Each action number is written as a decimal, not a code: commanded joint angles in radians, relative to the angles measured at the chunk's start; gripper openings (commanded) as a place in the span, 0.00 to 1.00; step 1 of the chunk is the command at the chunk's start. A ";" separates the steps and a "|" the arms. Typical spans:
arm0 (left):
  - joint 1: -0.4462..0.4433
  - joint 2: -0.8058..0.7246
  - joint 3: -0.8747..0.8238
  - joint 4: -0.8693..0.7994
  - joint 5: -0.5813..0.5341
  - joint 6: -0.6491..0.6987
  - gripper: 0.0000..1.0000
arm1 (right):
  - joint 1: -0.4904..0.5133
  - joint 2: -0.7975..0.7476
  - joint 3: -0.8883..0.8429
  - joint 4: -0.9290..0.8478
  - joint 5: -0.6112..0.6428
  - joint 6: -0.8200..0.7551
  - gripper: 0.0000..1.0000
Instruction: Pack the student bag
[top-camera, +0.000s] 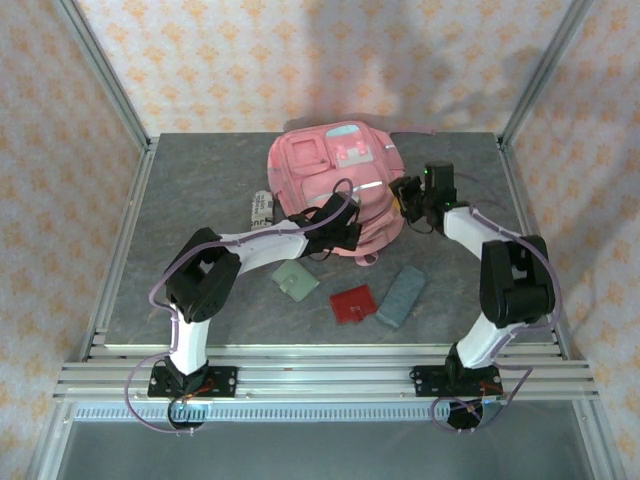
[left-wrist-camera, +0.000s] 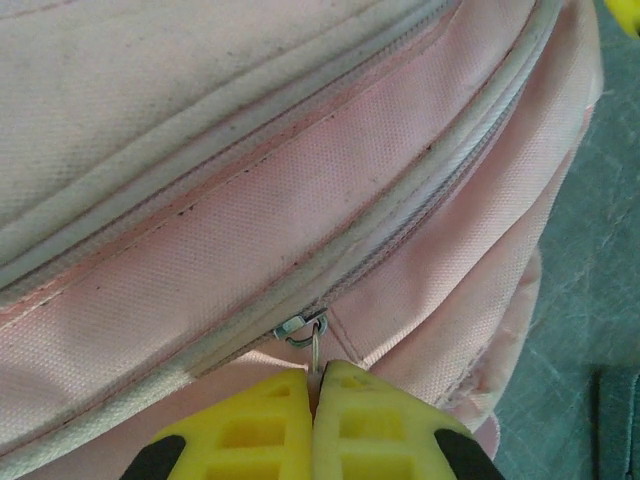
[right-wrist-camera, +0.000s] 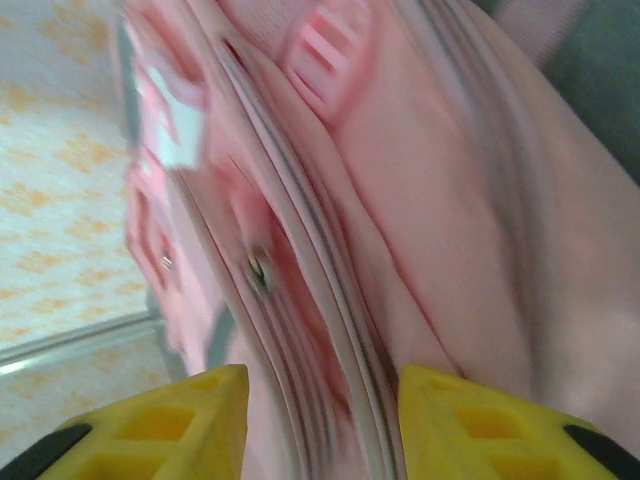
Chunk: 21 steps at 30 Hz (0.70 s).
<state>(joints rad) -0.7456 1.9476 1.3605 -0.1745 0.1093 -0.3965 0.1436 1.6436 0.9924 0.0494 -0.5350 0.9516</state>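
Two grippers: both are at the side of the student bag (top-camera: 325, 170) that faces the counter's (top-camera: 200, 200) near-right corner.
Left gripper (left-wrist-camera: 315, 405): clamped shut on the zip pull (left-wrist-camera: 304, 329). The zip track runs away from it along the bag's rim, so you'd likely drag along that line.
Right gripper (right-wrist-camera: 320, 425): partly open, with bag fabric between its fingers; contact unclear.
Bag: flat at the counter's far middle.
Arms: left stretched diagonally inward; right elbow bent, forearm pointing left.
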 joint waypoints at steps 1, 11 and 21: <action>0.000 -0.007 0.020 -0.029 0.013 -0.013 0.00 | 0.019 -0.137 -0.086 -0.035 -0.005 -0.034 0.45; 0.000 -0.033 0.015 -0.031 0.010 -0.011 0.00 | 0.154 -0.094 -0.123 0.057 -0.058 0.038 0.45; -0.003 -0.085 -0.033 -0.043 -0.036 -0.001 0.00 | 0.171 0.107 -0.047 0.150 0.035 0.110 0.13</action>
<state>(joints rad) -0.7456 1.9209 1.3479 -0.1837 0.1036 -0.3958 0.3199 1.7187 0.9173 0.1387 -0.5854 1.0313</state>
